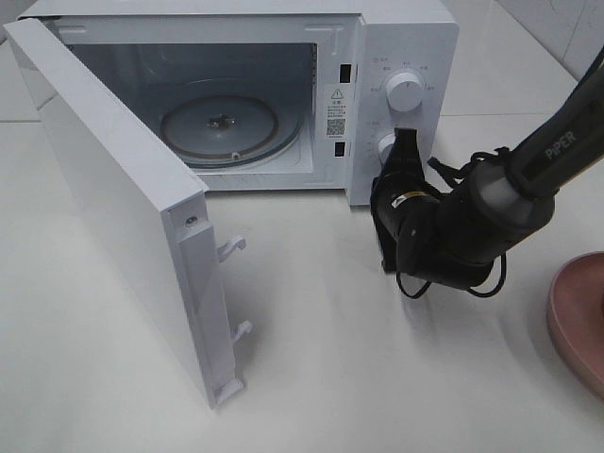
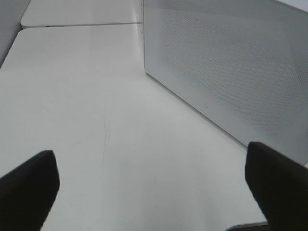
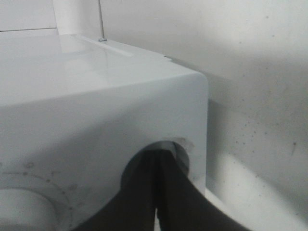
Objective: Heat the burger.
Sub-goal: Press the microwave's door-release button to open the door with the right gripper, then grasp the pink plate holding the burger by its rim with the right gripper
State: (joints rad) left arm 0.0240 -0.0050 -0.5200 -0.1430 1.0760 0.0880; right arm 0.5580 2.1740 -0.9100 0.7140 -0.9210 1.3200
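Right pincer (image 1: 404, 142) closed together, tips at lower knob (image 1: 384, 147) just ahead; I'd retreat straight, not twisting it; microwave (image 1: 415, 42) empty, door (image 1: 104, 189) open; left pincer (image 2: 151, 178) apart.

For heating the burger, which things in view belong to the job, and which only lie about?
Job: microwave, its open door, glass turntable, right end effector shut at the lower knob.
Lying about: pink plate, only partly in view; left end effector, open over the table.
No burger is in view.
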